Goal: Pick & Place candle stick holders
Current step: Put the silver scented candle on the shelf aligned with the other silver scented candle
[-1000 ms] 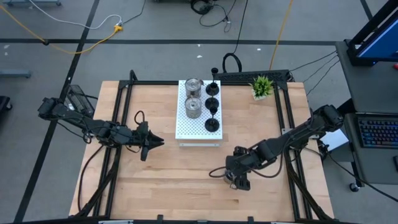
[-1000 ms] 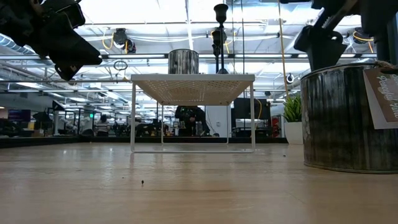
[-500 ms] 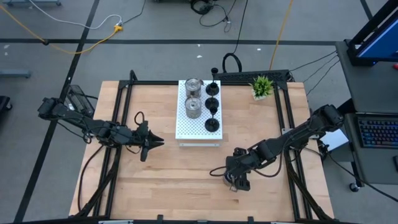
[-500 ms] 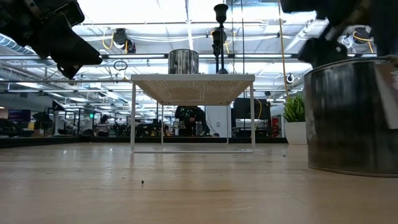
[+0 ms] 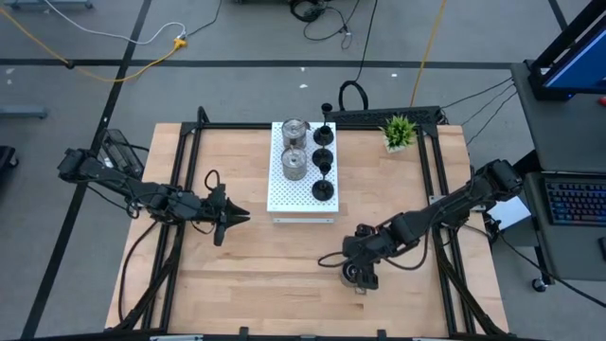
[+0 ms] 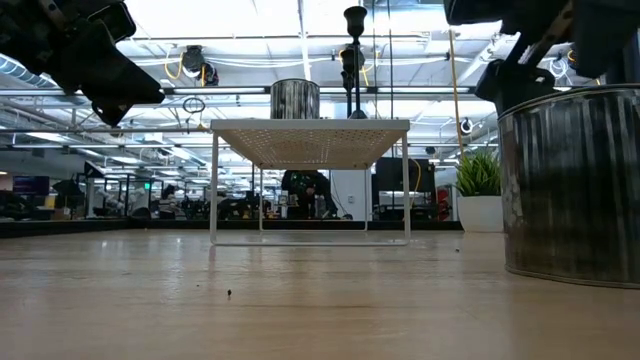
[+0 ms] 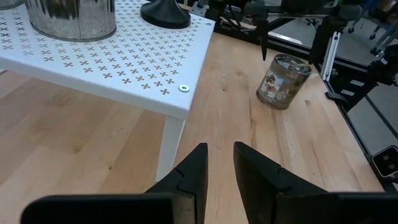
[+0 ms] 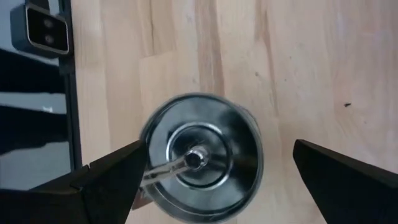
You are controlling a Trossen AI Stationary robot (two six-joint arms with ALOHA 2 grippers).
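glossy metal holder (image 8: 200, 157), pale wood table (image 5: 246, 275)
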